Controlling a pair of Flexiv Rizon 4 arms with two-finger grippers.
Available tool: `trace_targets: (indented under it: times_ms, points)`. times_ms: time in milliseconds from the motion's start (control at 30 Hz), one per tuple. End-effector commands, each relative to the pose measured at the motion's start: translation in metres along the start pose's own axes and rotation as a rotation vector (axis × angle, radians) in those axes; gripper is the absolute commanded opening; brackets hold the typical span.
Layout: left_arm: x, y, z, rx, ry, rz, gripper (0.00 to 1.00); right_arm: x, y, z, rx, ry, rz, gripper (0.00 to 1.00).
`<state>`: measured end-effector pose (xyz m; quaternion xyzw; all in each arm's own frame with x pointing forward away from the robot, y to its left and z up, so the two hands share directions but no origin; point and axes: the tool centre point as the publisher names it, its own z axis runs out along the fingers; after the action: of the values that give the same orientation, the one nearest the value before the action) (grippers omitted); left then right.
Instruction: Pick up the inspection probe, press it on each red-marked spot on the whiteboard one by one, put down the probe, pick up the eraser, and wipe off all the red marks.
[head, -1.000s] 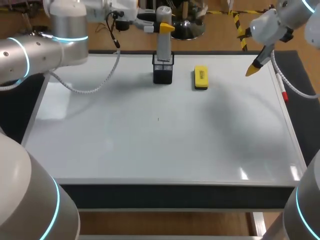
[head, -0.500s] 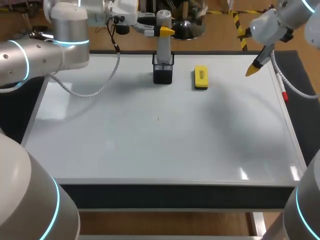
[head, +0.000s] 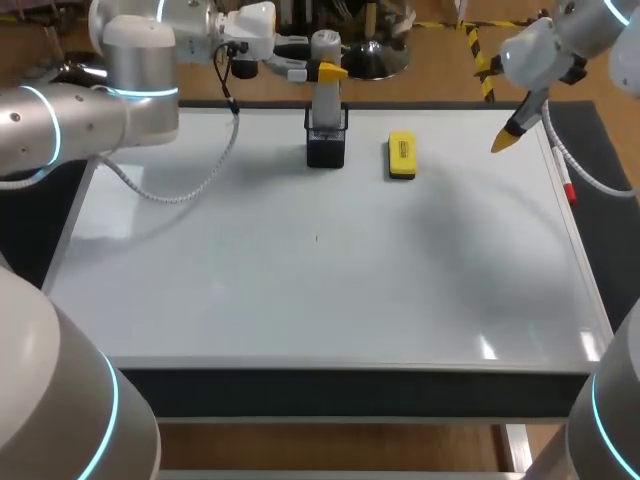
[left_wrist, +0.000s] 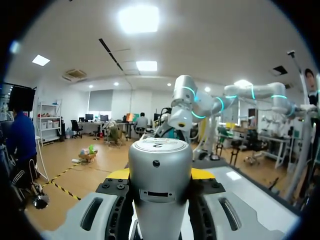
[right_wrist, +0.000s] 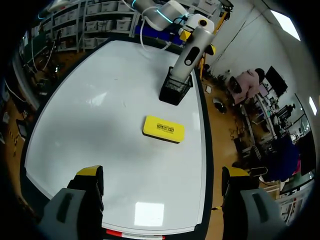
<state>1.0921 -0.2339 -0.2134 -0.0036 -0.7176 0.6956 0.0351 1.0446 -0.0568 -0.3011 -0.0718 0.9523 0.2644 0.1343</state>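
My main worry is the mesh holder (head: 326, 148). The inspection probe (head: 326, 100) stands with its lower end down inside it, at the far edge of the whiteboard (head: 320, 290), and I am gripping the probe high up, near its cap. If I pull anywhere but straight along the probe's axis, the lower end could catch the wire rim. That could tip the light basket or drag it toward the yellow eraser (head: 402, 156) lying just beside it. The high grip also leaves a long length below my fingers, so I judge a firm press on the board could make the probe pivot or slip in the pads. A second concern is that I cannot make out any red marks on the board from here, only a tiny dark speck near its middle. A red marker (head: 569, 190) lies along the right edge. Pressing without confirmed targets would be guesswork. The left gripper (head: 325, 70) is clamped on the probe. In the left wrist view the grey body fills the gap, with both fingers against its sides. The right gripper (right_wrist: 162, 172) hangs over the far right part of the board with its fingers spread wide, holding nothing and touching nothing.
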Motion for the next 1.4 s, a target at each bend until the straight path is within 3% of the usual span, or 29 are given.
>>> trace_targets:
  times_ms: [33, 700, 1400]
  points:
    - [-0.007, 0.008, 0.001, 0.009, 0.014, -0.004, 0.0, 0.0, 0.0, 0.0, 0.004, 0.002, -0.001, 1.0]
    - [-0.01, 0.04, 0.005, 0.008, 0.01, -0.036, 0.0, 0.0, 0.0, 0.0, 0.004, 0.002, -0.001, 1.0]
    - [-0.01, 0.056, 0.003, 0.001, 0.014, -0.038, 0.0, 0.0, 0.0, 0.0, 0.004, 0.002, -0.001, 1.0]
